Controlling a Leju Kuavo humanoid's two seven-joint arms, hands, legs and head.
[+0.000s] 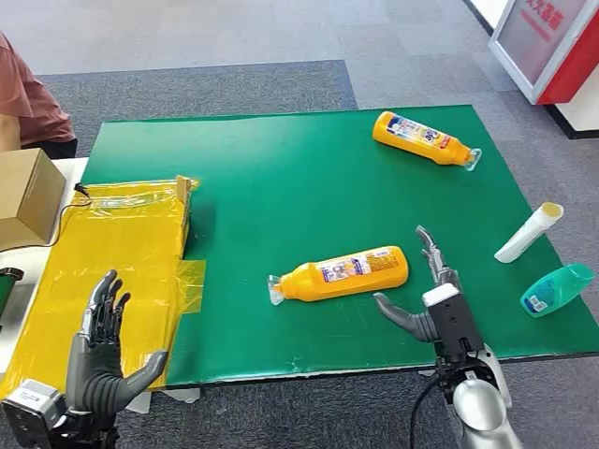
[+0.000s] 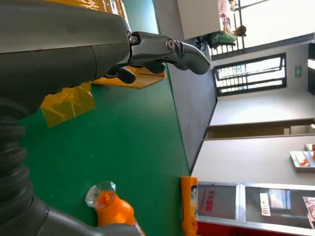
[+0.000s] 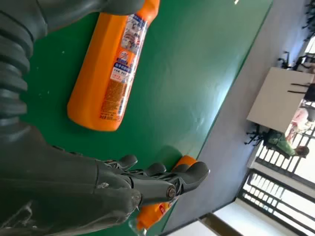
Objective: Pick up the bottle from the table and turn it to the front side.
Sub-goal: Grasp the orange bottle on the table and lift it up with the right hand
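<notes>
Both hands open: R hand [image 1: 432,301] beside orange bottle [image 1: 343,274], prob. not touching.

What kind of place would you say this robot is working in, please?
Probably an office or lab test station: grey carpet tiles, a green mat over the table, and scattered orange plastic bottles as props.

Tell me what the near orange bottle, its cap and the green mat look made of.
Near bottle: likely glossy opaque plastic, with a sheen along its side and a printed label. Cap: clear faceted plastic, see-through in the left wrist view. Mat: smooth, slightly shiny sheet, perhaps vinyl or rubber; light glares off it.
</notes>
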